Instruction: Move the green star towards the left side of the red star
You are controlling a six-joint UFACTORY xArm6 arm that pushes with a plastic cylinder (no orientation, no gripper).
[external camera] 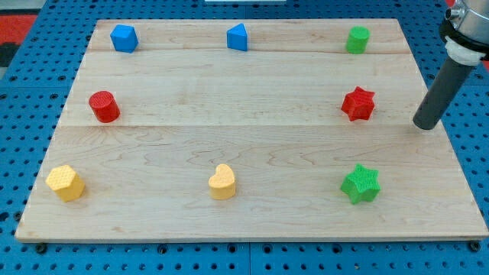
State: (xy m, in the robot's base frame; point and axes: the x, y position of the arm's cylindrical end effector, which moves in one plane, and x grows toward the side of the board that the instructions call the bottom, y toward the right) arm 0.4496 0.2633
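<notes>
The green star (360, 184) lies on the wooden board near the view's bottom right. The red star (358, 104) lies straight above it in the view, at the board's right middle, well apart from it. My tip (424, 124) is at the board's right edge, to the right of the red star and above and to the right of the green star. It touches neither block.
A green cylinder (357, 40) sits at the top right. Two blue blocks (123, 37) (238, 37) sit along the top. A red cylinder (104, 106) is at the left middle. A yellow hexagon (66, 183) and a yellow heart (222, 182) sit along the bottom.
</notes>
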